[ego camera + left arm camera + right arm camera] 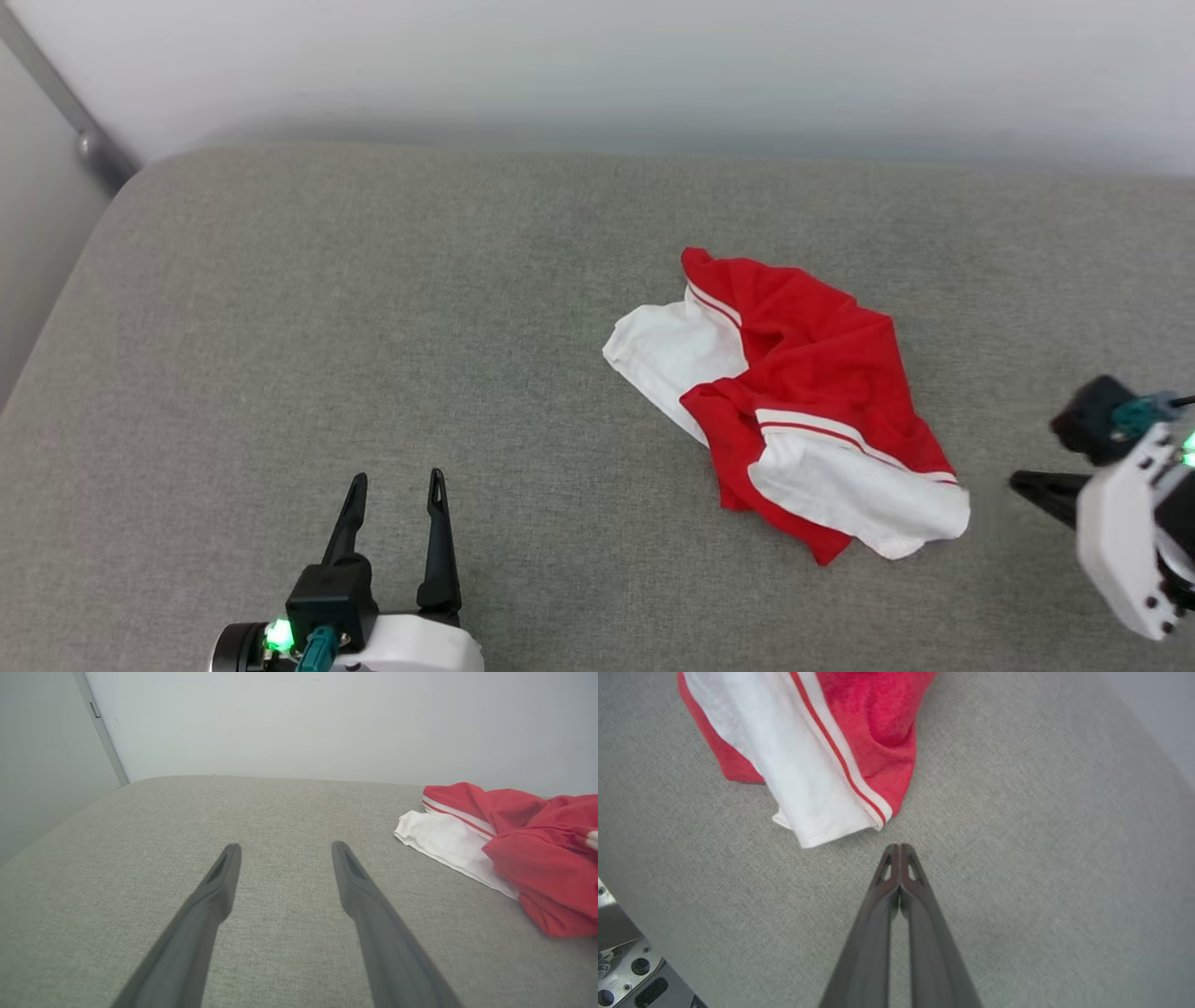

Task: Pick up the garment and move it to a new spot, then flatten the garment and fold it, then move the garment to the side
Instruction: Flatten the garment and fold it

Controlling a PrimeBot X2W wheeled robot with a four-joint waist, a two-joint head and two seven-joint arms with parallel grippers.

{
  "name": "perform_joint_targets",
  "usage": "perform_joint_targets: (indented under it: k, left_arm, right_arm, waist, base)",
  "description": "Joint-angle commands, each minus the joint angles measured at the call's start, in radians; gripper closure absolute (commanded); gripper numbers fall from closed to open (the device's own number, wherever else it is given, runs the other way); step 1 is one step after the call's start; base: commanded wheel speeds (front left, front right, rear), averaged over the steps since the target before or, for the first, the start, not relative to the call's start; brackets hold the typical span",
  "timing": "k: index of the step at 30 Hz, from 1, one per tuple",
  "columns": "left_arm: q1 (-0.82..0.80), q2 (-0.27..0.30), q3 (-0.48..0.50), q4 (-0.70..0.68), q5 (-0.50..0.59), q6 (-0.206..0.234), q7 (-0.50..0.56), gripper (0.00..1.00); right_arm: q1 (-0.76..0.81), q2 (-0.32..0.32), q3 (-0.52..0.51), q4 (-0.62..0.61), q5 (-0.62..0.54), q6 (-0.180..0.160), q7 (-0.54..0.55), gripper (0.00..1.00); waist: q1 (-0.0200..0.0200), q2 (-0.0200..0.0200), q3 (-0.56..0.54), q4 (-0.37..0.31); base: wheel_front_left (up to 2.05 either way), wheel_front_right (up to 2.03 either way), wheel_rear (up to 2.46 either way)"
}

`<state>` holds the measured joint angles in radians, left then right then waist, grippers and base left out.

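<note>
The garment (803, 373) is lying crumpled on the right half of the grey fabric surface (373, 327), a red heap with two white sleeves folded over it. The head view is taking in the whole heap. The left wrist view is catching just its left part (537, 858), cut off at the frame edge. The right wrist view is showing the near white sleeve and its striped seam (822, 742), cropped at the top.

In the right wrist view the right gripper (899, 847) is pressing its fingers together on nothing, tips just short of the sleeve's corner. In the head view its pale wrist is hiding most of it, leaving a dark tip (1018, 482).

The left gripper (397, 481) is standing spread (286, 847), well apart from the garment. Neither gripper is touching the surface.
</note>
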<state>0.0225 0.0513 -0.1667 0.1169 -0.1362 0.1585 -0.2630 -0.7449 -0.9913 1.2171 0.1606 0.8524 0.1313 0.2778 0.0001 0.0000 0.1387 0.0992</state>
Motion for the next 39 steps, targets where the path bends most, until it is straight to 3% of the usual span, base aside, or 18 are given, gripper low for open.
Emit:
perform_joint_targets:
  k: [1, 5, 9, 15, 20, 21, 22, 27, 31, 35, 39]
  left_arm:
    - [0.014, -0.001, 0.004, -0.001, -0.004, -0.001, -0.003, 0.00]
    - [0.032, -0.001, 0.011, -0.006, -0.006, 0.001, -0.003, 0.00]
    - [0.042, -0.001, 0.016, -0.008, -0.001, -0.003, -0.003, 0.00]
    - [0.058, -0.001, 0.026, 0.000, 0.009, -0.009, -0.003, 0.00]
    - [0.084, -0.001, 0.038, -0.002, 0.018, -0.013, -0.003, 0.00]
    - [0.087, -0.001, 0.039, -0.002, 0.019, -0.015, -0.003, 0.00]
    - [0.091, -0.001, 0.041, -0.001, 0.020, -0.016, -0.003, 0.00]
    - [0.101, -0.001, 0.046, -0.001, 0.025, -0.022, -0.003, 0.00]
    - [0.098, -0.001, 0.040, 0.000, 0.028, -0.026, -0.003, 0.00]
    - [0.094, -0.001, 0.034, 0.000, 0.028, -0.026, -0.003, 0.00]
    - [0.090, -0.001, 0.029, -0.001, 0.023, -0.026, -0.003, 0.00]
  right_arm:
    - [0.046, -0.022, -0.024, 0.003, 0.028, -0.001, -0.023, 1.00]
    - [0.139, -0.073, -0.100, 0.044, 0.087, -0.001, -0.076, 1.00]
    - [0.244, -0.061, -0.207, 0.147, 0.139, -0.001, -0.184, 1.00]
    - [0.407, 0.072, -0.404, 0.350, 0.151, -0.001, -0.459, 1.00]
    - [0.502, 0.197, -0.573, 0.407, 0.112, -0.001, -0.538, 1.00]
    - [0.513, 0.216, -0.619, 0.412, 0.095, -0.001, -0.542, 0.60]
    - [0.521, 0.239, -0.673, 0.403, 0.073, -0.001, -0.543, 0.00]
    - [0.591, 0.342, -0.937, 0.272, -0.079, -0.001, -0.542, 0.00]
    - [0.610, 0.401, -1.083, 0.119, -0.185, -0.001, -0.543, 0.00]
    - [0.577, 0.424, -1.140, -0.040, -0.240, -0.001, -0.504, 0.00]
    - [0.535, 0.377, -1.061, -0.197, -0.254, -0.001, -0.374, 0.00]
  waist:
    - [-0.0001, 0.0000, -0.021, -0.013]
    - [-0.0001, 0.0000, -0.034, -0.024]
    - [-0.0001, 0.0000, -0.045, -0.033]
    - [-0.0001, 0.0000, -0.074, -0.035]
    - [-0.0001, 0.0000, -0.106, -0.048]
    - [-0.0001, 0.0000, -0.110, -0.050]
    - [-0.0001, 0.0000, -0.115, -0.052]
    - [-0.0001, 0.0000, -0.127, -0.058]
    - [-0.0001, 0.0000, -0.130, -0.050]
    - [-0.0001, 0.0000, -0.130, -0.037]
    - [-0.0001, 0.0000, -0.123, -0.022]
  base:
    - [0.00, 0.00, 0.00]
    - [0.00, 0.00, 0.00]
    - [0.00, 0.00, 0.00]
    - [0.00, 0.00, 0.00]
    - [0.00, 0.00, 0.00]
    - [0.00, 0.00, 0.00]
    - [0.00, 0.00, 0.00]
    - [0.00, 0.00, 0.00]
    - [0.00, 0.00, 0.00]
    - [0.00, 0.00, 0.00]
    - [0.00, 0.00, 0.00]
